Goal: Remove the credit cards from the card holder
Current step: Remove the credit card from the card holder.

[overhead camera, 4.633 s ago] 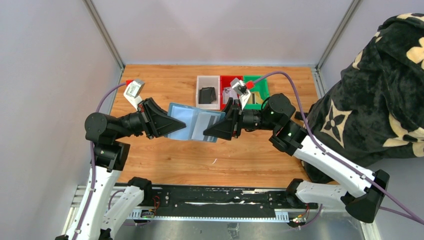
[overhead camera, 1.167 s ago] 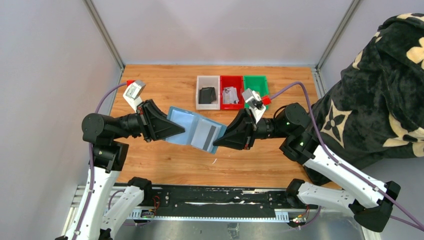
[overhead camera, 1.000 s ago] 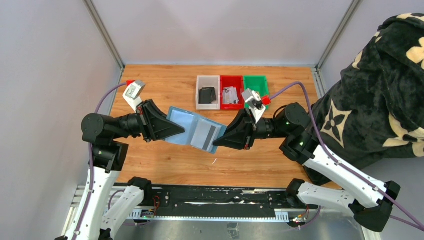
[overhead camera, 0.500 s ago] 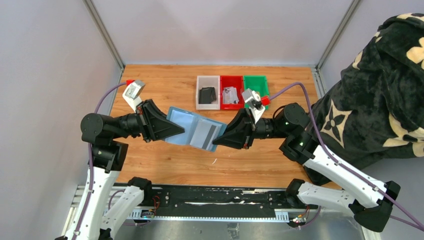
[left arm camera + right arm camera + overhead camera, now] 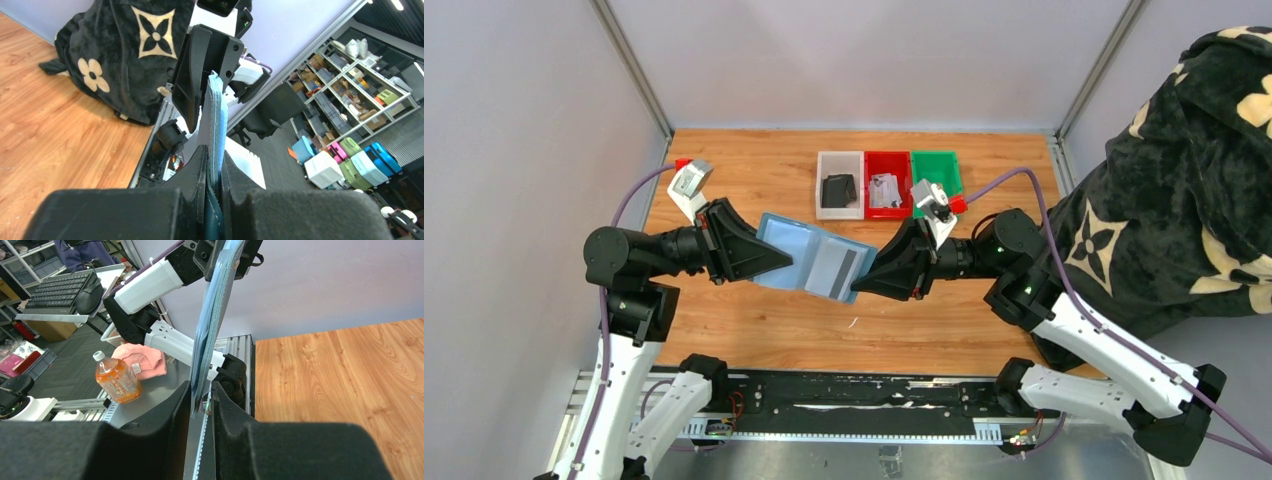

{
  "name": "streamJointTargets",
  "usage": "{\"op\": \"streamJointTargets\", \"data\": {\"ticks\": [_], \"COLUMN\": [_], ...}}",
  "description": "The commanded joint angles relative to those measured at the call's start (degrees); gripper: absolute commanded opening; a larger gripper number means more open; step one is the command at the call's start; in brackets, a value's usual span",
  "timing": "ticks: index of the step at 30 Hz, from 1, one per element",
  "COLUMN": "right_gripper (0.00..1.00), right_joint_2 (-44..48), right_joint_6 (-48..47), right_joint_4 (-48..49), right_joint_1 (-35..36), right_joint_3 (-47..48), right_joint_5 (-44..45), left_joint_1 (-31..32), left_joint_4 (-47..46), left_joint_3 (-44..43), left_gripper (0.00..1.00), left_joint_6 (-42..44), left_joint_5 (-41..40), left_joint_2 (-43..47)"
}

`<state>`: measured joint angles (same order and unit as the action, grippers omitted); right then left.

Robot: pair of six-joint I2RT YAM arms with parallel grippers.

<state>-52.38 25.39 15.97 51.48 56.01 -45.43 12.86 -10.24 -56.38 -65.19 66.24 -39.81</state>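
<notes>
The teal-blue card holder (image 5: 796, 252) hangs open in the air between my two grippers, its right half tilted down. A pale grey credit card (image 5: 836, 267) with a dark stripe lies in that right half. My left gripper (image 5: 782, 262) is shut on the holder's left half; the left wrist view shows the holder (image 5: 217, 115) edge-on, pinched between the jaws of the left gripper (image 5: 214, 161). My right gripper (image 5: 858, 289) sits at the holder's lower right edge. In the right wrist view the holder's edge (image 5: 215, 315) runs between the jaws of the right gripper (image 5: 201, 396), with a gap on one side.
Three bins stand at the back of the wooden table: a white bin (image 5: 824, 172) holding a black wallet (image 5: 837, 189), a red bin (image 5: 898, 162) with small printed items, and a green bin (image 5: 937, 170). A black flower-patterned cloth (image 5: 1184, 180) lies at the right.
Since 4.6 s ago the holder's right half has tilted down and my right gripper has moved right and lower. Over the last second the right gripper only shifted slightly at the holder's edge.
</notes>
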Motion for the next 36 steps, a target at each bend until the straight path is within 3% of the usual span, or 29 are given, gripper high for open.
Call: {"op": "streamJointTargets", "data": {"ticks": [1,19,25,29,36], "right_gripper": [0.25,0.19,0.17,0.21,0.33], "right_joint_2": [-1.2,-1.0,-2.5,-5.1,-5.6], "right_joint_6": [-0.2,0.6,0.9,1.8,3.3], "right_joint_4": [2.2,4.7,1.9,-1.8,2.0], "right_joint_1": [0.5,0.8,0.9,1.2,3.7], "right_joint_3": [1.3,0.2,2.0,5.3,4.2], "right_joint_5": [-0.1,0.3,4.7,7.1,8.6], "left_joint_1": [0.2,0.2,0.2,0.2,0.2], "left_joint_4": [-1.0,-1.1,-1.0,-1.1,-1.0], "left_joint_3": [-1.6,-2.3,-2.3,-1.7,-1.4], "left_gripper": [0.00,0.00,0.00,0.00,0.00], "left_joint_6": [-0.9,-1.1,-0.8,-0.3,0.1], "left_joint_5": [0.0,0.5,0.5,0.5,0.4], "left_joint_2": [-0.1,-0.1,-0.1,-0.1,-0.3]}}
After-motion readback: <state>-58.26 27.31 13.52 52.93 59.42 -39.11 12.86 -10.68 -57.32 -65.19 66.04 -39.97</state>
